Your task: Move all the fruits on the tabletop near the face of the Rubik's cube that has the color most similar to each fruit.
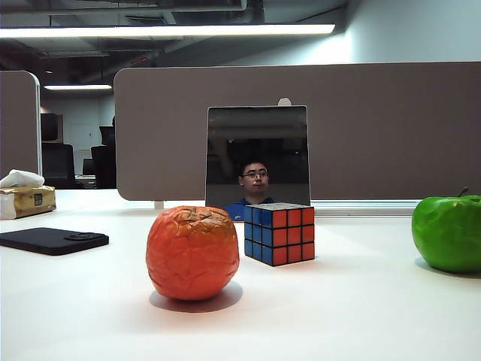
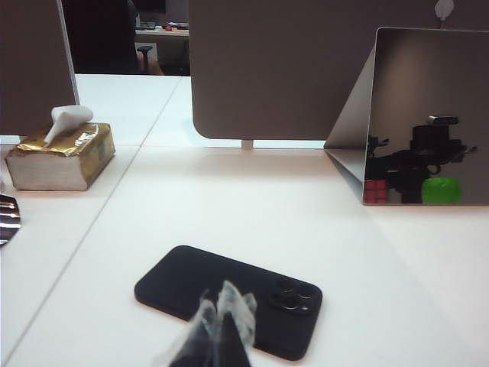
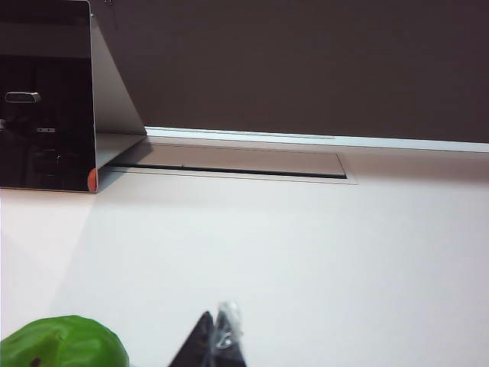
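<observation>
A wrinkly orange-red fruit [image 1: 192,253] sits on the white tabletop [image 1: 338,316], just left of and nearer than the Rubik's cube [image 1: 279,234]. The cube shows a red face to the front right, a blue face to the left and a pale top. A glossy green apple [image 1: 449,232] stands at the far right; part of it [image 3: 63,343] shows in the right wrist view beside my right gripper [image 3: 216,327], which is shut and empty. My left gripper [image 2: 223,304] is shut, empty, short of a black phone. Neither gripper shows in the exterior view.
A black phone [image 1: 52,240] lies at the left, beyond the left gripper [image 2: 229,294]. A tissue box [image 1: 26,199] stands at the far left. A leaning mirror panel [image 1: 257,154] stands behind the cube, before a grey partition [image 1: 376,128].
</observation>
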You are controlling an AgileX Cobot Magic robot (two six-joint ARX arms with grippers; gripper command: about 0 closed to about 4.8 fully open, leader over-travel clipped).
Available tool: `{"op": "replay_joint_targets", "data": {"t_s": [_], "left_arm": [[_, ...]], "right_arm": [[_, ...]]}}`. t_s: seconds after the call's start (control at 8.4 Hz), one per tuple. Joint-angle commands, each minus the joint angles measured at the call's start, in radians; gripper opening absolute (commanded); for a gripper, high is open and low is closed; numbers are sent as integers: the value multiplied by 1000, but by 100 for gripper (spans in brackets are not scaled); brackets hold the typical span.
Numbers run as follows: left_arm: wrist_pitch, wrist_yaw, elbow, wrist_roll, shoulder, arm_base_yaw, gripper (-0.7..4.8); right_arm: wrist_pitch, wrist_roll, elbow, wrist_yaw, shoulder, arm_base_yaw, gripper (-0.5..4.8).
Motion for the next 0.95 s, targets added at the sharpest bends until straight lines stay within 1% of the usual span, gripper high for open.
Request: {"op": "replay_joint_targets", "data": {"t_s": [0.12,0.24,0.48,0.6,0.71,0.83,0.95], "left_arm": [[9,147,2,-35,0,1,-5],[-82,335,77,-76,1,0,-5],[-124,342,119,-77,1,0,-5],[-270,406,221,-79,8,0,-5],[-287,414,232,-81,11,0,-5],[-323,454,262,-111,27,-1,-5],[-324,464,268,-117,33,-1,-5]], "right_arm": [[17,-1,22,-31,-1,0,-1],[-224,-106,236,-51,6,1,-1],[-332,-105,295,-52,22,0,-1],[-515,-106,412,-87,112,1,-1],[-528,-105,430,-97,129,1,-1],[-599,-105,505,-99,201,1,-1],[-615,-105,520,-99,216,1,-1]]}}
